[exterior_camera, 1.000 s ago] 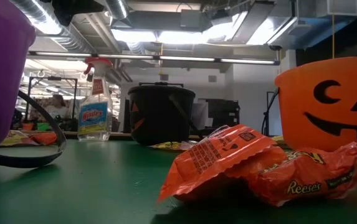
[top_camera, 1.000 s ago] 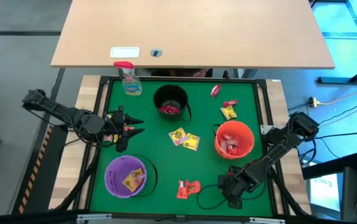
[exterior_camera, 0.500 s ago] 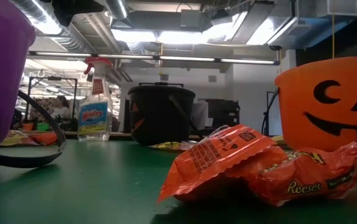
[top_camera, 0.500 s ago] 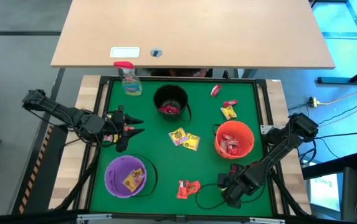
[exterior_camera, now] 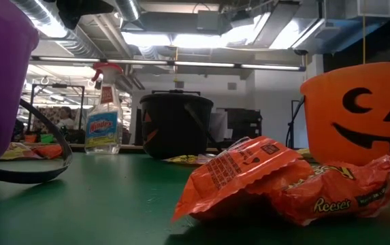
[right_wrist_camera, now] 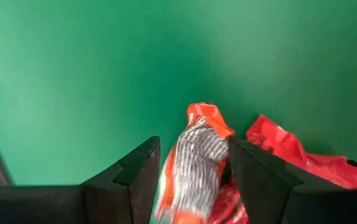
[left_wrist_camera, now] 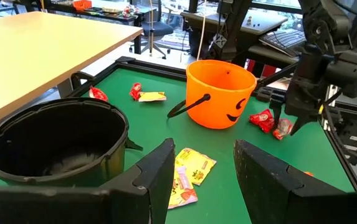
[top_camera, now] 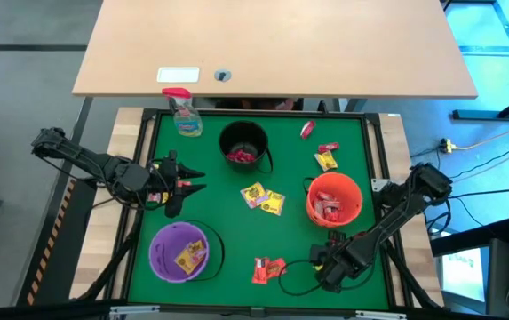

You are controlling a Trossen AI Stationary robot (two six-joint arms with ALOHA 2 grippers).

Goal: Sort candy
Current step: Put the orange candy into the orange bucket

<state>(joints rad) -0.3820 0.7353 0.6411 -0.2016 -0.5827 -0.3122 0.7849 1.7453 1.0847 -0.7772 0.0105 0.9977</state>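
Candy lies scattered on the green table [top_camera: 218, 213]: yellow packets [top_camera: 263, 197] mid-table, orange packets [top_camera: 267, 267] near the front, and more [top_camera: 325, 156] at the far right. More candy lies inside the black bucket [top_camera: 243, 142], the orange bucket [top_camera: 334, 197] and the purple bucket [top_camera: 178, 251]. My right gripper [top_camera: 325, 263] points down in front of the orange bucket, part open over a red-and-silver candy [right_wrist_camera: 197, 155]. A second red candy [right_wrist_camera: 284, 149] lies beside it. My left gripper [top_camera: 192, 180] hovers open over the table's left side. My right gripper has the red-and-silver candy loose below its two fingers, which come from above and point down. The packet's crumpled sides [right_wrist_camera: 220, 149] are not gripped by the inner finger faces. It lies on the table below the gap.
A clear spray bottle [top_camera: 183, 114] with a red top stands at the far left corner. A raised dark rim [top_camera: 147, 160] frames the green surface. The orange bucket's handle [top_camera: 294, 284] lies on the table at the bucket's left side.
My right gripper's wrist has tipped a little where it stands, over the red candies in front of the orange bucket. The gap between its fingers has not changed.
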